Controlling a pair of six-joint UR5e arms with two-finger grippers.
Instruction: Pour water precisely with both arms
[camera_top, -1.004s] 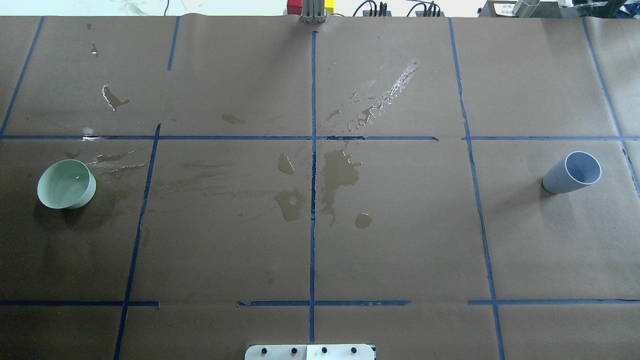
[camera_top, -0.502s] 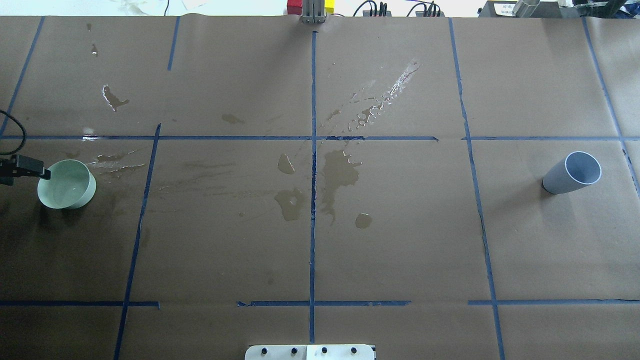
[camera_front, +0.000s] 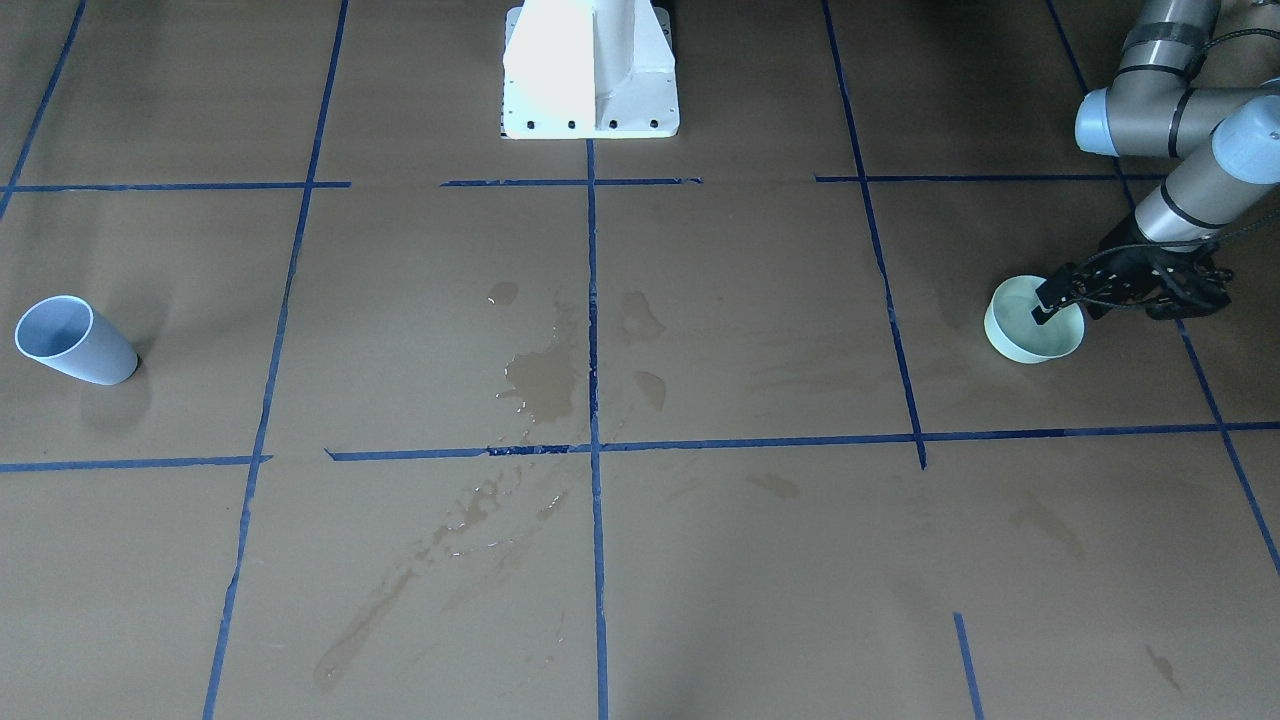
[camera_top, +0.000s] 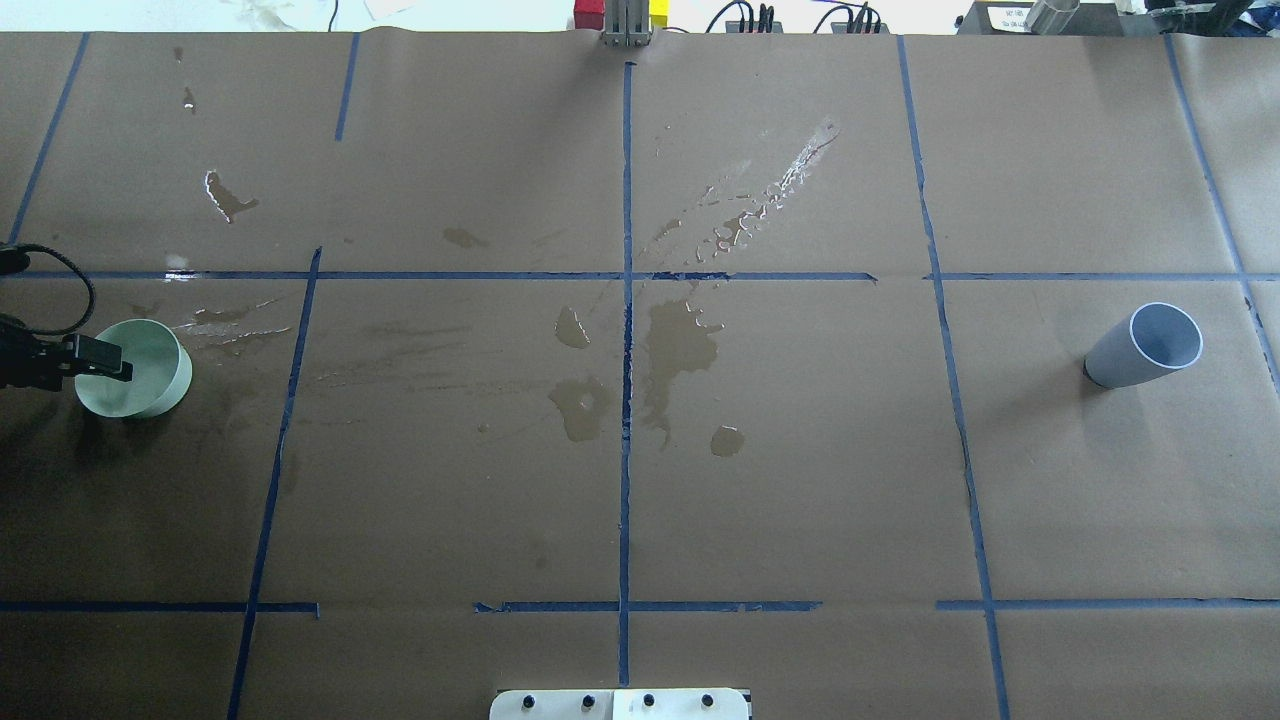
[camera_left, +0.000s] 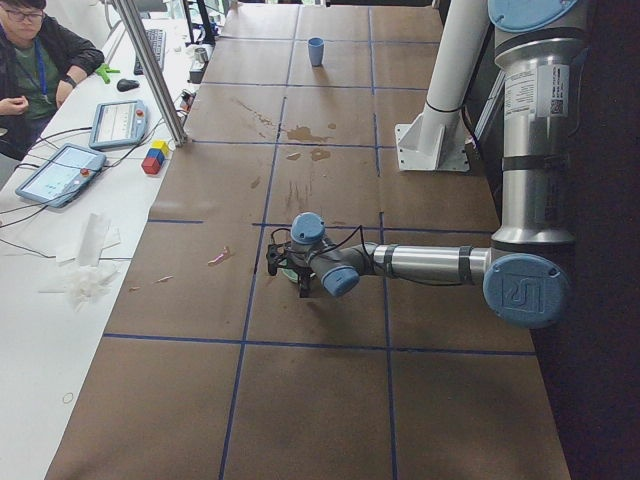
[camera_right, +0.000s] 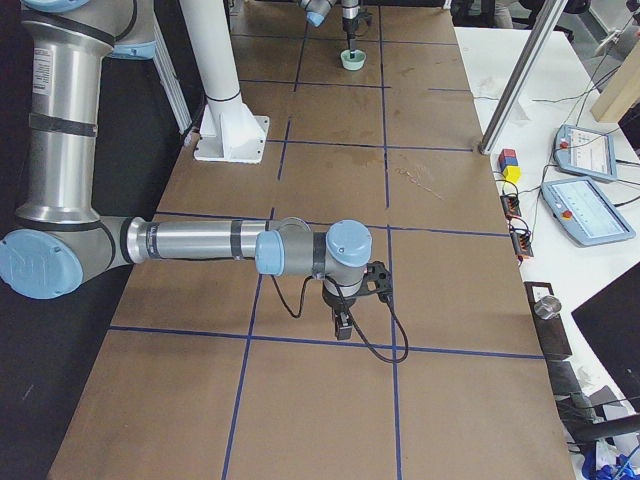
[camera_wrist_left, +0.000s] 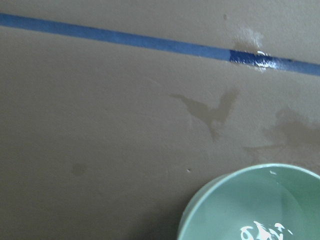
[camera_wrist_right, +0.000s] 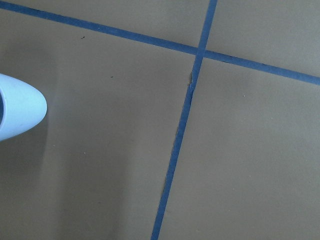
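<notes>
A table covered in brown paper, marked into squares by blue tape lines. The robot's white pedestal stands at the middle of one long edge.

Far out to the pedestal's left, on the robot's own left side, a pale green bowl sits upright on the paper. The water is in this bowl, clear and glossy, with small white glints. The left arm reaches down to it. The left fingers look spread apart: one black tip hangs over the inside of the bowl, and the other seems to be outside the rim on the side away from the pedestal. They do not appear to grip the wall yet.

Far out to the pedestal's right, a pale blue-grey cup stands upright and looks empty. The right arm is stretched low over bare paper on that side. The right fingers point down, apart from the cup, which shows only at the edge of the right wrist view. They are wide open.

Dark wet stains spread across the paper straight out from the pedestal.

The task seems to be at its very start. Neither vessel is lifted, and no water is in the cup. Grasping both, bringing them together and pouring all remain.
</notes>
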